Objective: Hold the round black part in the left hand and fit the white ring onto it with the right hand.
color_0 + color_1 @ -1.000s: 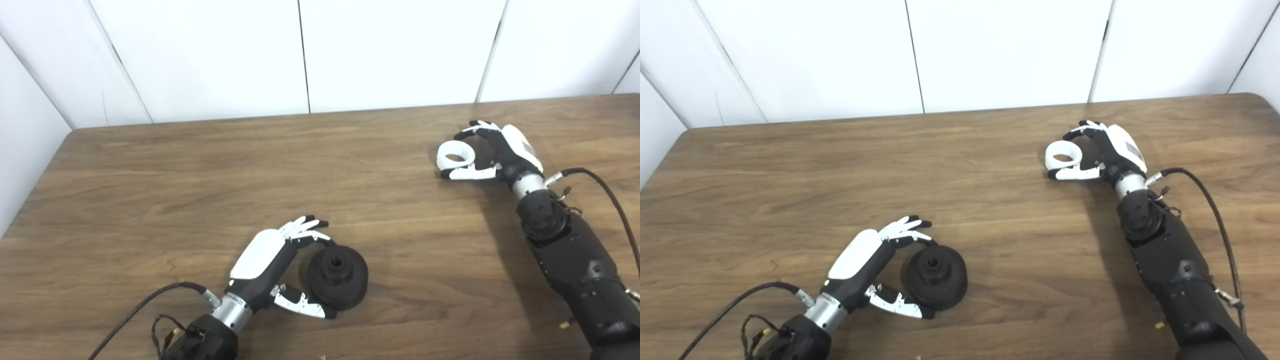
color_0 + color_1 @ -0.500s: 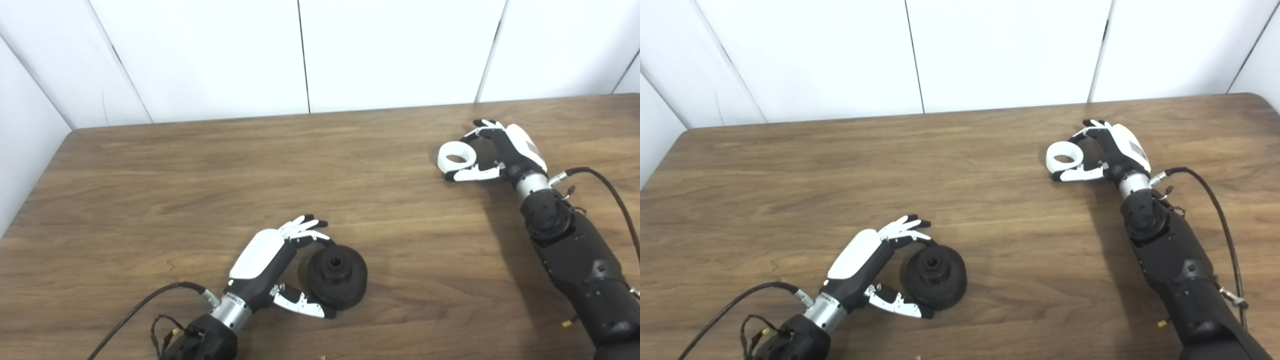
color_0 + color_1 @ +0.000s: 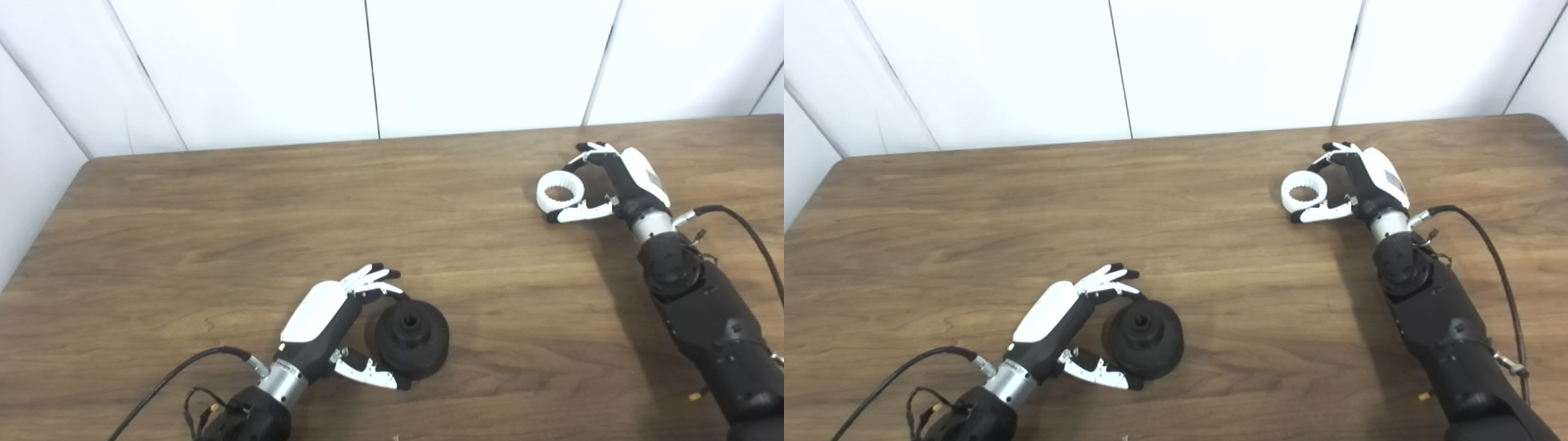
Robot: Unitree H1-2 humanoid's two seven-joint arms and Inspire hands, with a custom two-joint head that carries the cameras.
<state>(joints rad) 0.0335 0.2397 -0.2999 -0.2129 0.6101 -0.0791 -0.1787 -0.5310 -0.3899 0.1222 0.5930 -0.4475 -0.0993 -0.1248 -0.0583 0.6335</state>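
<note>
One round black part, one white ring, two hands, one wooden table. The left hand is at the near left; the black part sits on the table just right of it, cupped between curled fingers above and thumb below, both touching its rim (can't tell whether it is lifted). Well apart at far right, the ring (toothed inner edge) is pinched by the right hand, fingers on its far side, thumb on its near side, hand closed on it.
</note>
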